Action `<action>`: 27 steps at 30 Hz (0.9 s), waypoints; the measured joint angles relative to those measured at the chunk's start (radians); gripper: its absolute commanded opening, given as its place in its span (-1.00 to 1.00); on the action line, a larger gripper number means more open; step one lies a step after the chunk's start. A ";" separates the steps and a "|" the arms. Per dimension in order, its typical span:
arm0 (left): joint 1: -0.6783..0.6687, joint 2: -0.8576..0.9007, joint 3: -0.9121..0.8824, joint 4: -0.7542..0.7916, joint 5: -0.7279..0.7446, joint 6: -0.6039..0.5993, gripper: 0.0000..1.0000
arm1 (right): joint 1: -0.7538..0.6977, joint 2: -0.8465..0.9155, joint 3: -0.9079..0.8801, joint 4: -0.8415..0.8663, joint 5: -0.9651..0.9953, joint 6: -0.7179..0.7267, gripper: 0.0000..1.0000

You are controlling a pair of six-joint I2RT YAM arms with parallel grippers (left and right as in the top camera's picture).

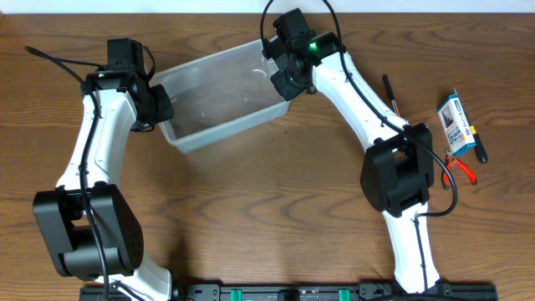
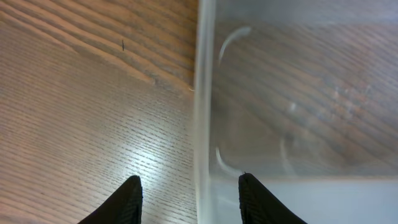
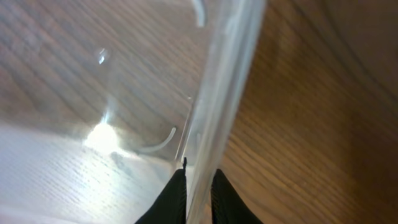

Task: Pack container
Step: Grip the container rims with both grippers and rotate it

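Sitting on the far middle of the brown wood-grain bench (image 1: 267, 209), the clear, shallow, round-cornered rectangular plastic container (image 1: 219, 96) is lying askew, its left end turned nearer to me than its right. The wood grain is showing through its floor.

I am gripping its right short wall with my right claw (image 1: 282, 82). In the right wrist view the two black fingers (image 3: 174, 199) are pressing close together with the rolled rim running up between them, one finger inside the tub and one outside.

My left claw (image 1: 159, 107) is hovering at the opposite short wall, partly open and straddling it. In the left wrist view one black finger (image 2: 127, 202) is hanging over bare bench outside the wall and the other over the tub's inside. I cannot tell whether either is touching the plastic.

Well apart from the container, on my right side of the bench, several things are lying near one another: a thin black stick-like tool (image 1: 390, 94), a flat blue and white packet (image 1: 456, 119), a short black-handled tool (image 1: 480, 151) just beside the packet, and a pair of small red-handled pliers (image 1: 461, 170).
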 measured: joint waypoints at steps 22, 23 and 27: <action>0.000 0.000 0.000 -0.074 0.066 -0.051 -0.74 | 0.000 0.000 0.000 0.000 -0.001 -0.007 0.46; 0.000 0.000 0.000 -0.086 0.072 -0.064 -0.74 | 0.000 0.000 0.000 0.002 -0.001 -0.007 0.45; 0.000 0.000 0.000 -0.130 0.087 -0.130 -0.74 | 0.000 0.000 0.000 0.012 -0.001 -0.007 0.46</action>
